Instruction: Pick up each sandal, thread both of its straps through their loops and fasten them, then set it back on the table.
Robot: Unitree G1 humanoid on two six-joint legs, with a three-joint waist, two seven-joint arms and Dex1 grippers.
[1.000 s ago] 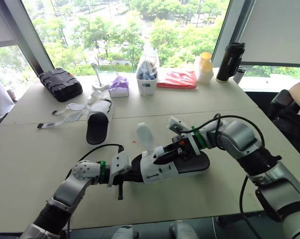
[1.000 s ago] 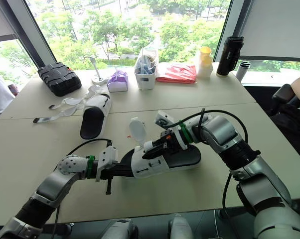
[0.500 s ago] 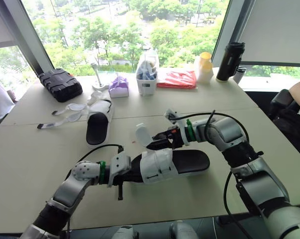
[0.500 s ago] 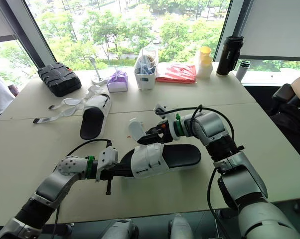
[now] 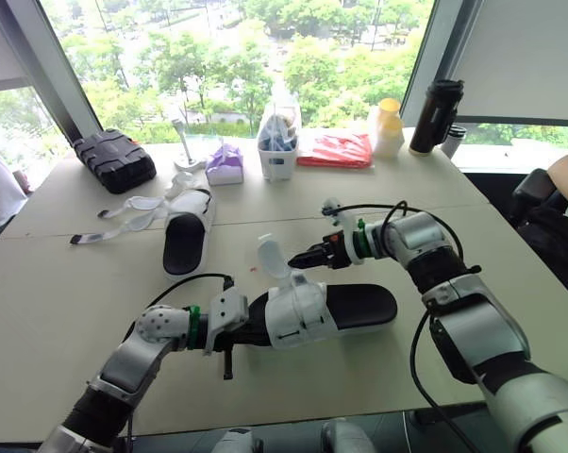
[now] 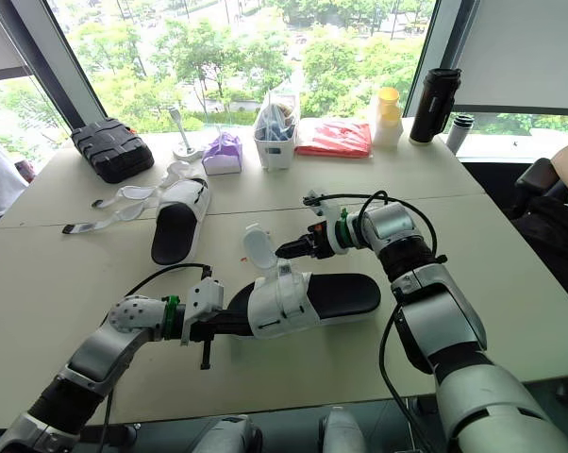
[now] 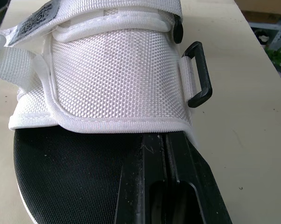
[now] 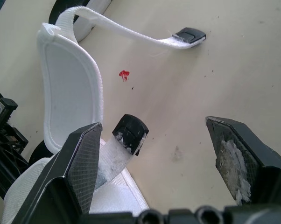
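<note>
Two sandals lie on the bench [image 5: 58, 293]. The near sandal [image 5: 345, 304] sits at frame centre, black footbed up. The left hand [image 5: 262, 330] has its fingers pressed together at the rim of the white upper, gripping it. One strap [image 5: 273, 257] stands up loose, and a black loop [image 7: 199, 74] juts from the upper's side. The right hand [image 5: 306, 256] hovers just above that strap, fingers spread wide and holding nothing, with the strap's black tip beside one finger [image 8: 80, 163]. The second sandal [image 5: 185, 231] lies at upper left, straps splayed. Along the top stand a black case [image 5: 114, 159], a purple pack [image 5: 225, 162], a red packet [image 5: 335, 149] and a black flask [image 5: 435, 116], well apart from both hands.
</note>
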